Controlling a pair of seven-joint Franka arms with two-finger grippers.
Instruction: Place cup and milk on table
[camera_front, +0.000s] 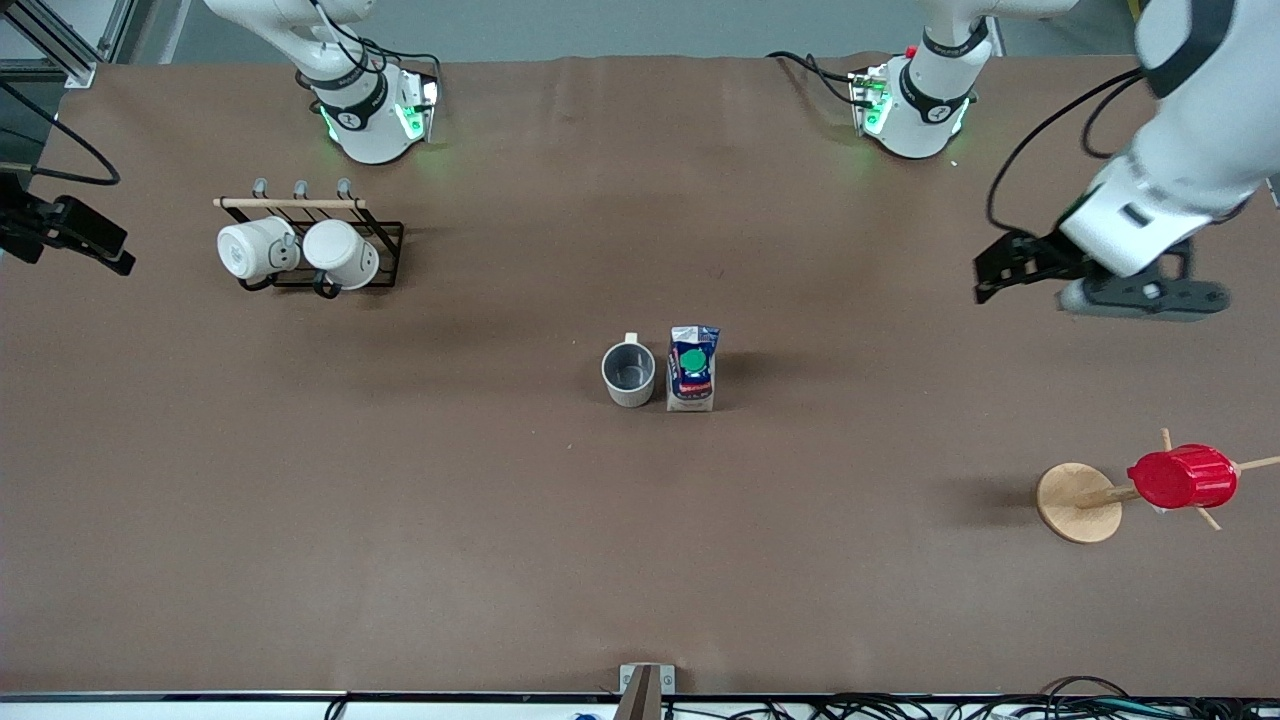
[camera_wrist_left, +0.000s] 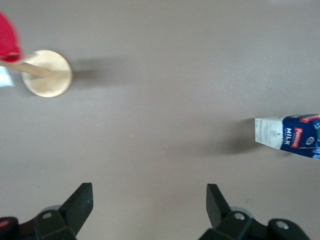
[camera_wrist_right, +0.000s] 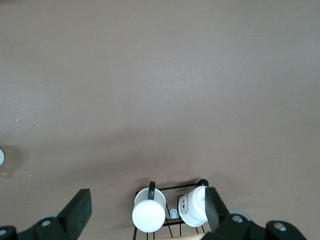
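Note:
The cup (camera_front: 629, 374), cream-white with a grey inside, stands upright in the middle of the brown table (camera_front: 500, 560). The milk (camera_front: 692, 370), blue and white with a green cap, stands upright right beside it, toward the left arm's end. My left gripper (camera_front: 987, 272) is open and empty, up over the table at the left arm's end and well apart from both. In the left wrist view my left gripper (camera_wrist_left: 150, 202) is open over bare table, with the milk (camera_wrist_left: 290, 134) at the edge. My right gripper (camera_wrist_right: 147, 207) is open and empty over the mug rack; the front view shows it at the left edge.
A black wire rack (camera_front: 385, 235) with two white mugs (camera_front: 300, 250) stands near the right arm's base; it also shows in the right wrist view (camera_wrist_right: 170, 189). A wooden stand (camera_front: 1078, 502) carrying a red ribbed cup (camera_front: 1182, 477) stands at the left arm's end; the left wrist view shows this stand (camera_wrist_left: 47, 73) too.

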